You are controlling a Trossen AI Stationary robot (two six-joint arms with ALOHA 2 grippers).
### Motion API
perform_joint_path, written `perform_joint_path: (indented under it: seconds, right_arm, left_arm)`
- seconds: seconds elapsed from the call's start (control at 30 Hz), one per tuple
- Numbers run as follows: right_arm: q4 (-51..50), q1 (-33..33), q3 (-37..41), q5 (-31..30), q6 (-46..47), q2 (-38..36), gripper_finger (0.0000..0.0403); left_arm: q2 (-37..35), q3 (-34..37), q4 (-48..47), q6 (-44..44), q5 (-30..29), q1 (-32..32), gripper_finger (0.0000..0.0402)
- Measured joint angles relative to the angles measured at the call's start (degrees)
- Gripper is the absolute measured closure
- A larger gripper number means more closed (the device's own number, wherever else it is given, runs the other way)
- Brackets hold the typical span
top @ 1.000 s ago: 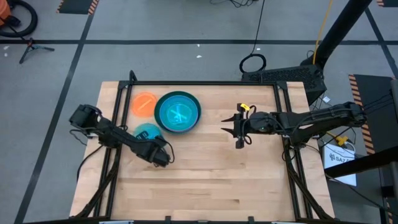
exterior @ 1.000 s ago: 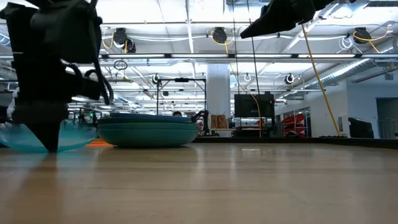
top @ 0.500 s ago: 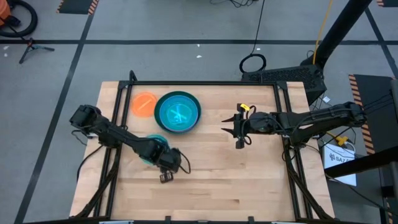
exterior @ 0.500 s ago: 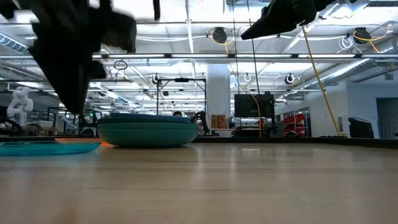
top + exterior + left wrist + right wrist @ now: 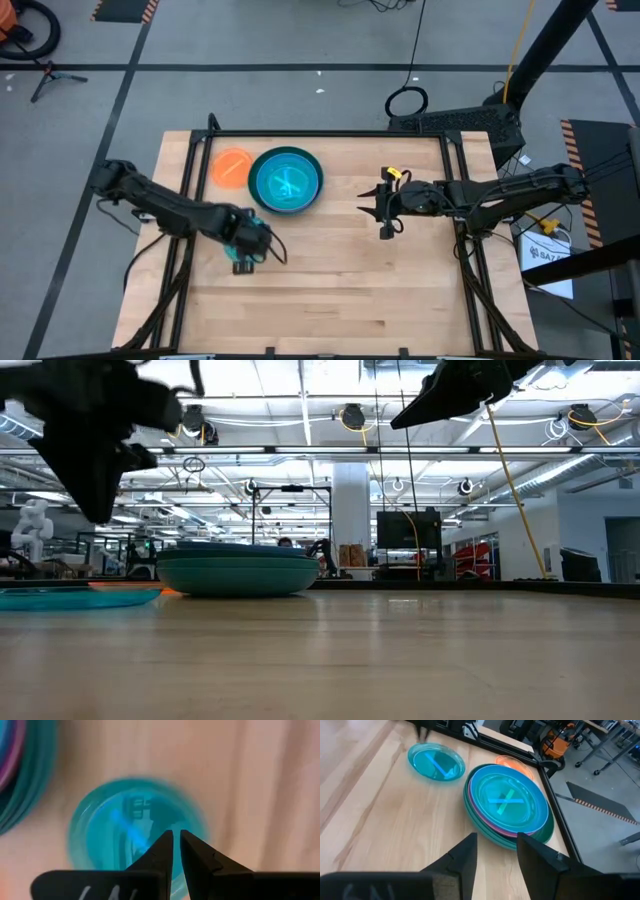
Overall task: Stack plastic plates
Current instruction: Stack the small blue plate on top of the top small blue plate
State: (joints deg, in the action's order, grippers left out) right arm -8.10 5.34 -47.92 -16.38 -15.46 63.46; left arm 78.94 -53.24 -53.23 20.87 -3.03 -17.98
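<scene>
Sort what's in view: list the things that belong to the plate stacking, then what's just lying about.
Part of the job:
- stack of large round plastic plates, blue on top
- small cyan round plastic plate
- small orange round plastic plate

Just lying about:
- black cable loop on the floor
- wooden table

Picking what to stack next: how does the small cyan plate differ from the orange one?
The cyan plate lies alone out on the table, directly beneath the left gripper, whose fingers are nearly shut. The orange plate sits by the table's back edge, close beside the plate stack. Cyan is see-through blue-green; orange looks solid. Both are small, round, flat on the table, and unstacked.
</scene>
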Motion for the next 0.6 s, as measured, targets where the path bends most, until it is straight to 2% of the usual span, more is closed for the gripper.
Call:
perform_joint_path:
  seconds: [0.13, 0.27, 0.6]
  right_arm:
    - [0.0, 0.0, 0.0, 0.0, 0.0, 0.0, 0.0271]
    - [-0.1, 0.0, 0.0, 0.0, 0.0, 0.0, 0.0271]
    - [-0.1, 0.0, 0.0, 0.0, 0.0, 0.0, 0.0271]
  left_arm:
    - [-5.2, 6.5, 0.0, -0.9, 0.0, 4.6, 0.036]
    - [-6.9, 11.6, 0.3, -0.6, -0.1, 9.9, 0.036]
    - [-7.0, 12.8, 0.9, -6.5, -2.1, 19.1, 0.036]
